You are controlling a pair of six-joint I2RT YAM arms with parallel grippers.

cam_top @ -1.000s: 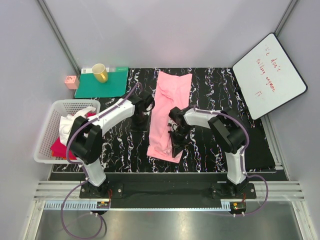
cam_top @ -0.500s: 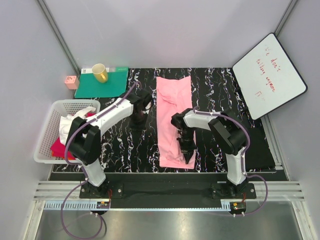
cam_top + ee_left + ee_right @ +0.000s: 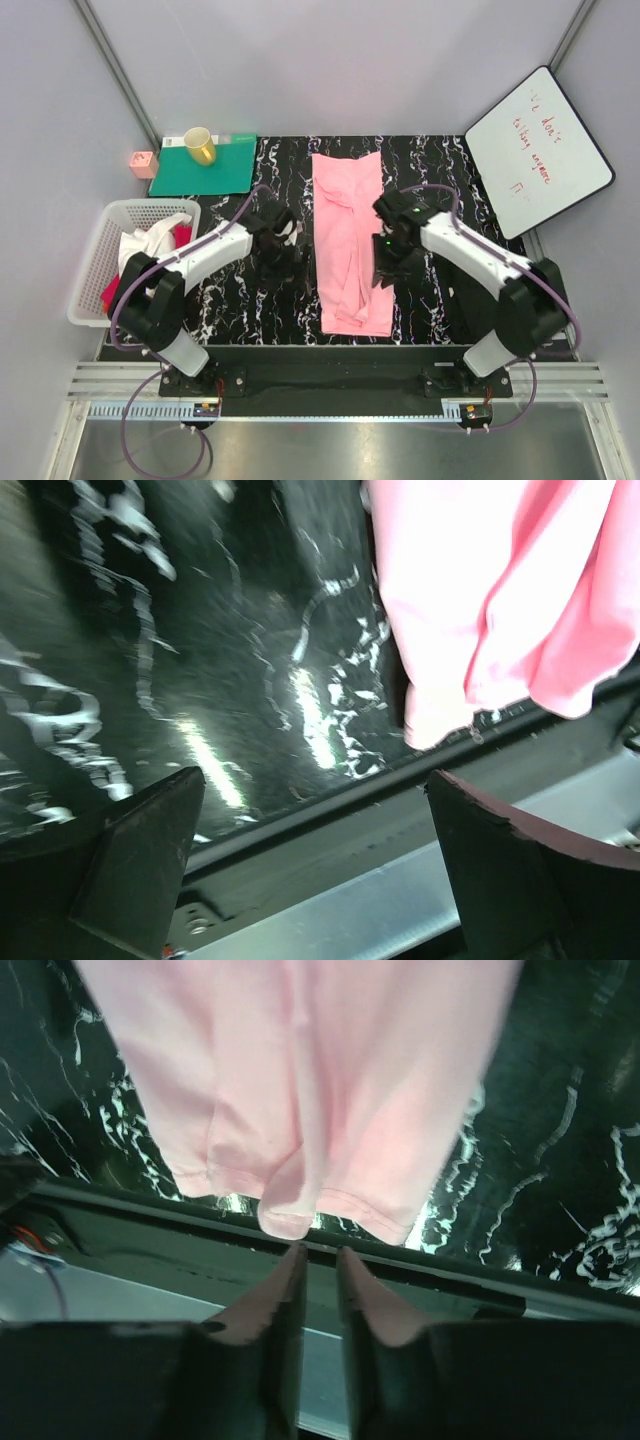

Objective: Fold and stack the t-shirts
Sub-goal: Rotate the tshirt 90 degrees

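Observation:
A light pink t-shirt (image 3: 345, 230) lies as a long narrow strip down the middle of the black marbled table, its hem at the near edge. My left gripper (image 3: 283, 262) hovers over bare table just left of it, open wide and empty (image 3: 315, 780); the pink t-shirt (image 3: 480, 600) sits ahead to its right. My right gripper (image 3: 385, 268) is by the strip's right edge, its fingers (image 3: 320, 1252) parted by a narrow gap with nothing between them, above the pink t-shirt's (image 3: 300, 1070) hem. A white t-shirt (image 3: 145, 245) and a magenta-red t-shirt (image 3: 112, 295) lie in the basket.
A white mesh basket (image 3: 95, 250) stands at the left edge of the table. A green mat (image 3: 205, 170) with a yellow cup (image 3: 200, 145) is at the back left, a small pink box (image 3: 143, 163) beside it. A whiteboard (image 3: 537, 150) leans at the right.
The right gripper let go of the pink shirt's near end and drew back to its right side. The left gripper moved nearer and opened. The shirt's lower part now lies straighter.

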